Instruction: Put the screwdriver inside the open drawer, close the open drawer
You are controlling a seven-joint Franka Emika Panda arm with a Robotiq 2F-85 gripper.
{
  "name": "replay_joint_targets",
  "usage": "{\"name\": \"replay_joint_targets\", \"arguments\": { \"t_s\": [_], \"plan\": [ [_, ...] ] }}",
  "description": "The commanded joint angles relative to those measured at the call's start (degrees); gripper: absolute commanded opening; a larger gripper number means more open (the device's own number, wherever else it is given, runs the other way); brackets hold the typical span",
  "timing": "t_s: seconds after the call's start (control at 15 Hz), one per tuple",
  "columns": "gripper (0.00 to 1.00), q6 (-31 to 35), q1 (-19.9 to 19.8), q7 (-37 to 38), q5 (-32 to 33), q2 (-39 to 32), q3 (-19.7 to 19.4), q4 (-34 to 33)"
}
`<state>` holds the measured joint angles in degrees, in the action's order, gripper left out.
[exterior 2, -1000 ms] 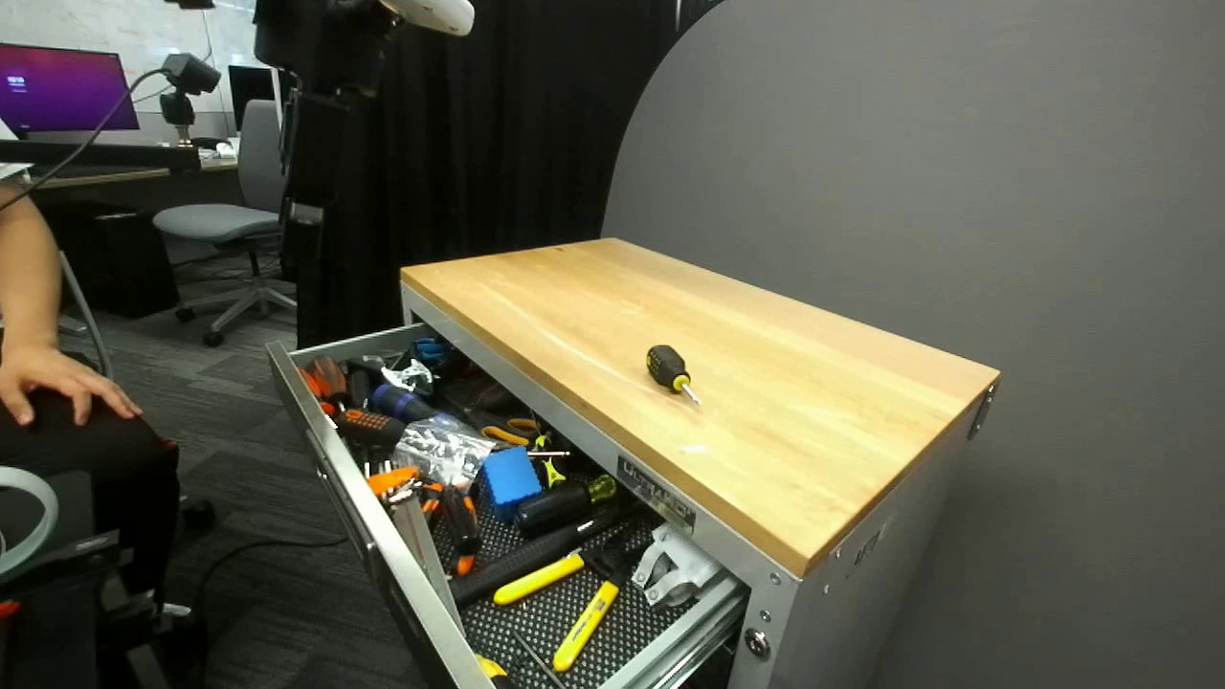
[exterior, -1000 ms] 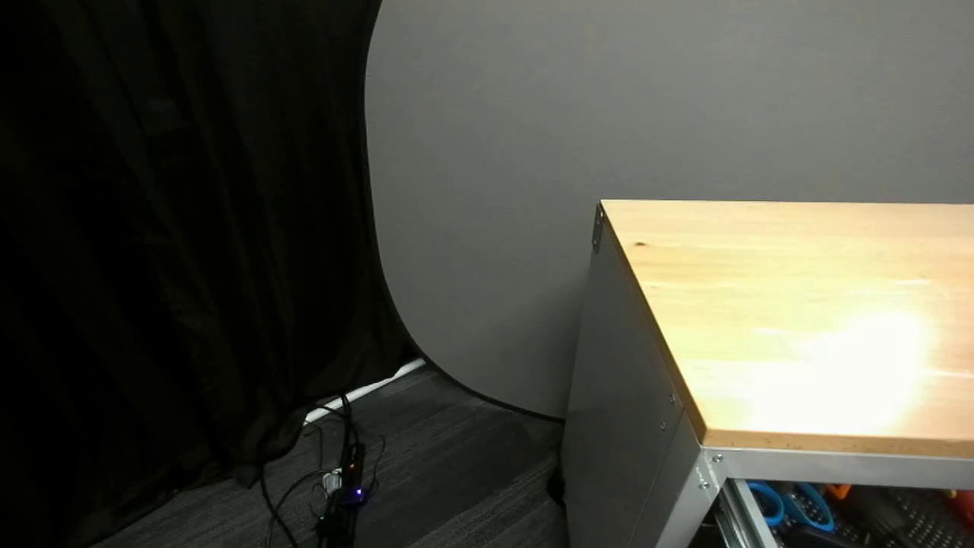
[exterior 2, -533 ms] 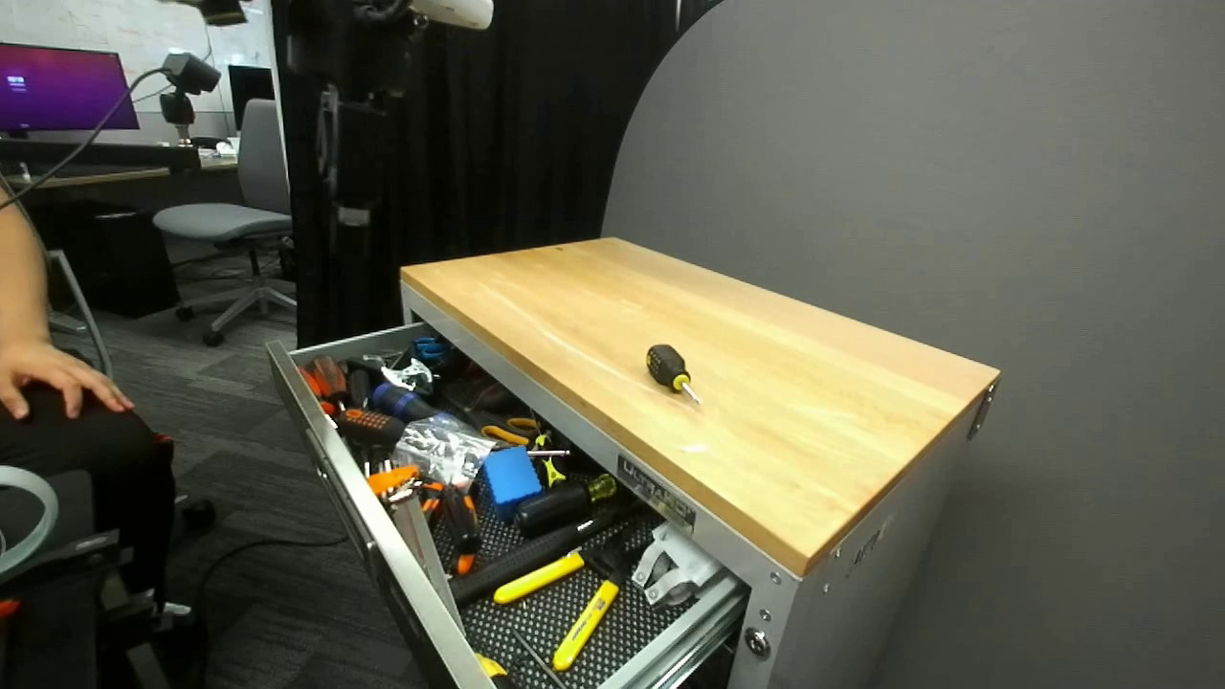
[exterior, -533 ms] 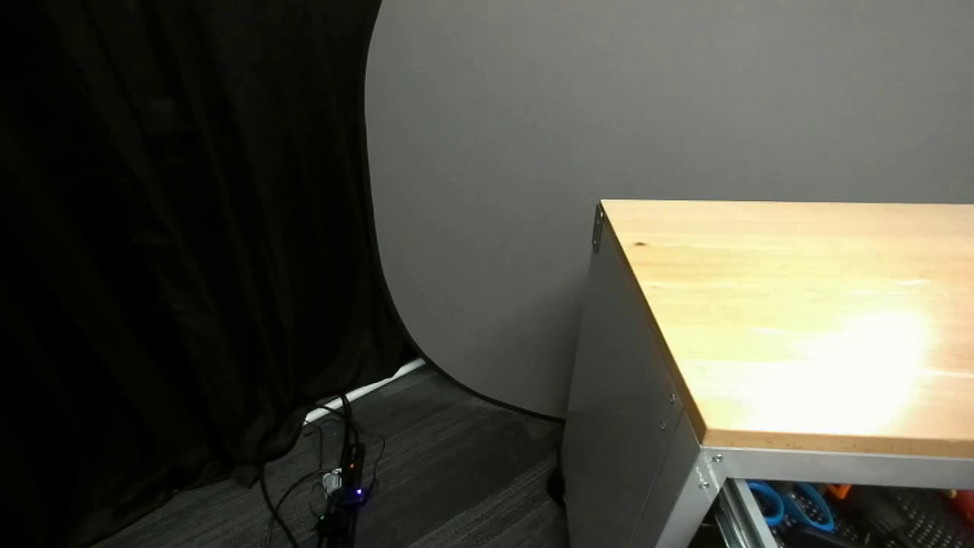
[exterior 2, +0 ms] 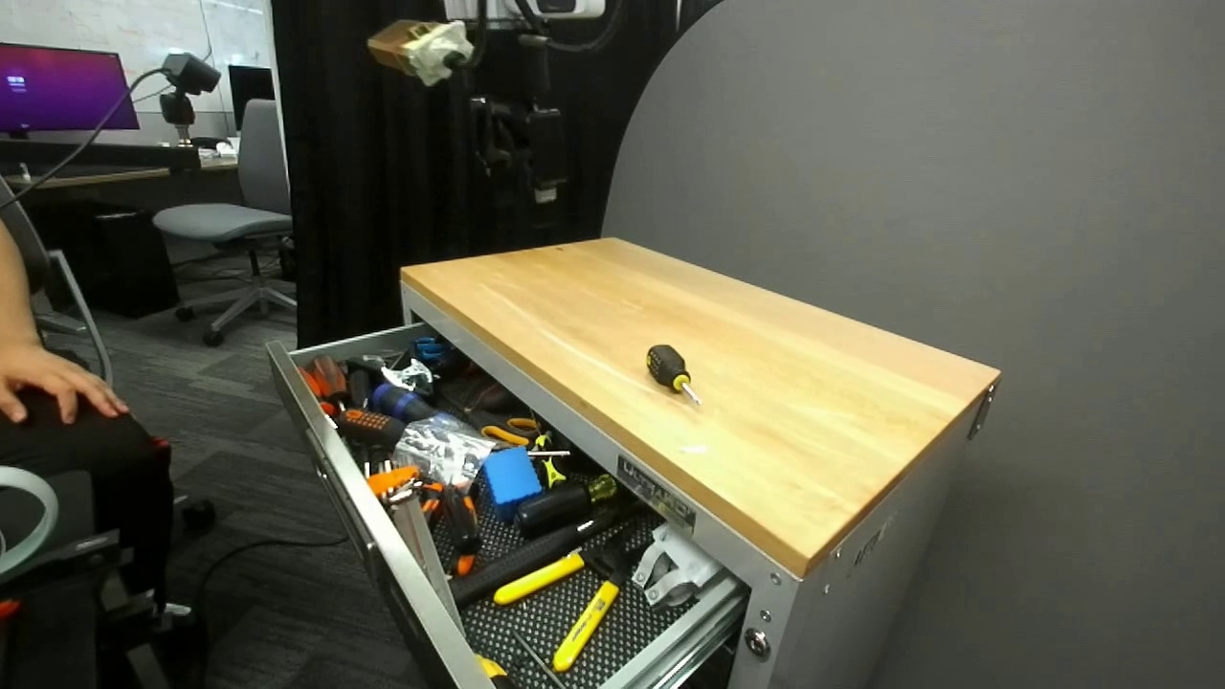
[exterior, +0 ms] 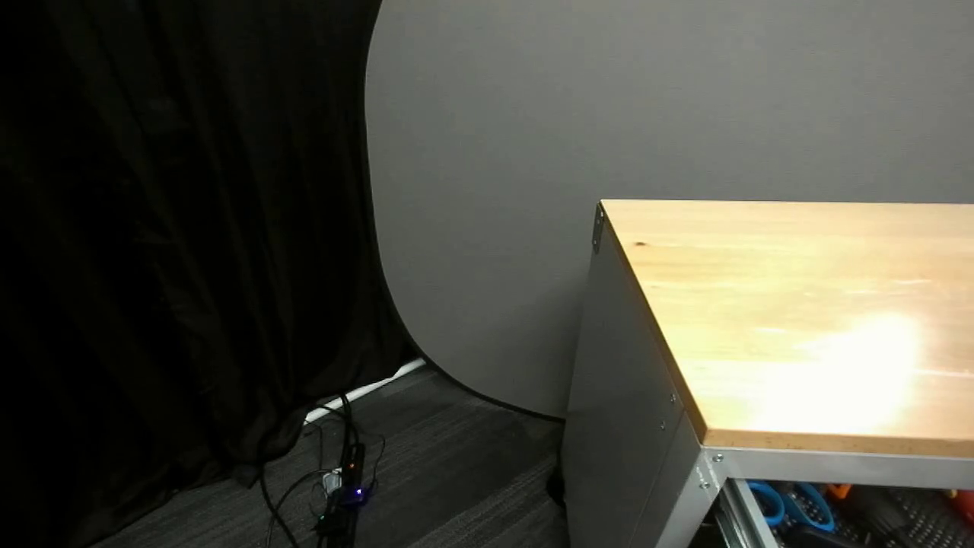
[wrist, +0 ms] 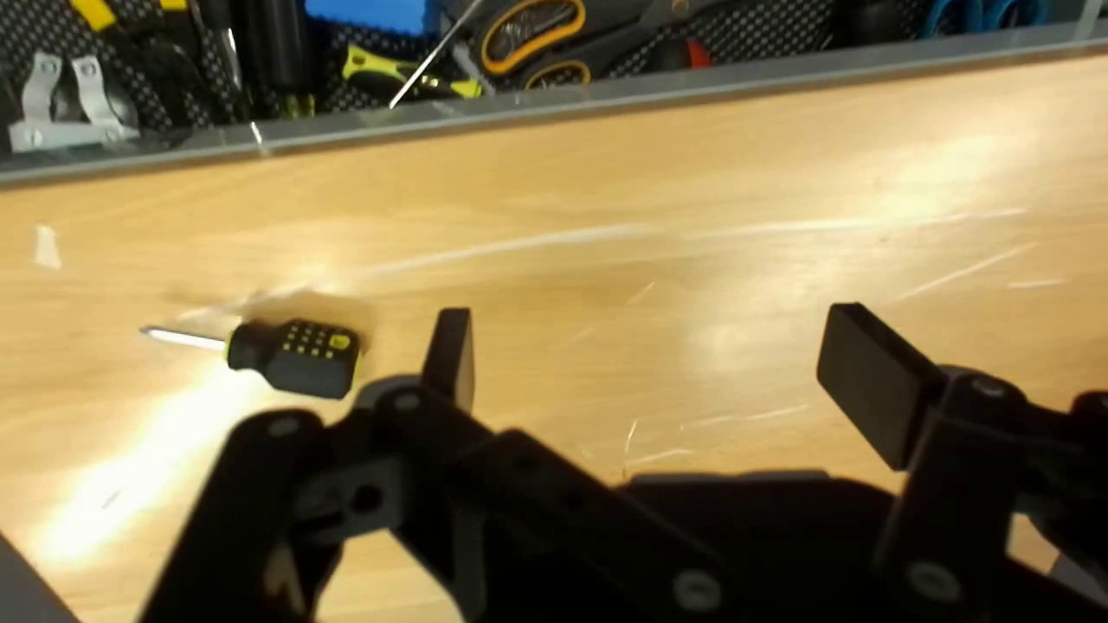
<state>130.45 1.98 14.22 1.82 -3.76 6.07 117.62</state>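
Observation:
The screwdriver (exterior 2: 667,368), with a short black and yellow handle, lies on the light wooden top (exterior 2: 536,287) of the cabinet. In the wrist view the screwdriver (wrist: 299,356) lies left of the jaws, its tip pointing left. My gripper (wrist: 653,346) is open with nothing between its fingers, above the wooden top. In an exterior view the gripper (exterior 2: 545,187) hangs above the far left end of the top, well away from the screwdriver. The open drawer (exterior 2: 407,574) is pulled out, full of tools; its corner (exterior: 746,514) shows in an exterior view, where the screwdriver is out of view.
The drawer holds pliers, a blue block (exterior 2: 512,478), a plastic bag (exterior 2: 445,450) and yellow-handled tools (exterior 2: 586,627). The cabinet's grey side (exterior: 631,396) stands by a grey backdrop (exterior: 487,190). A person's hand (exterior 2: 57,378) is at the left. Cables (exterior: 350,487) lie on the floor.
The arm and gripper have moved right in an exterior view, from beside the curtain edge to above the far end of the wooden top. The screwdriver and drawer have not moved.

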Motion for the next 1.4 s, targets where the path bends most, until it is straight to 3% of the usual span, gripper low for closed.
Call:
{"name": "replay_joint_targets", "arguments": {
  "t_s": [0.0, 0.33, 0.53, 1.33],
  "plan": [
    [1.0, -3.42, 0.34, -1.49, 4.16, -10.9, -2.54, -14.37],
    [1.0, -13.48, -0.48, -5.73, 3.22, -20.64, -5.66, -28.42],
    [1.0, -21.32, -1.56, -8.0, 2.47, -23.97, -6.77, -32.84],
    [1.0, -18.62, -3.46, -9.58, 2.62, -31.92, -7.86, -37.17]
  ]
}}
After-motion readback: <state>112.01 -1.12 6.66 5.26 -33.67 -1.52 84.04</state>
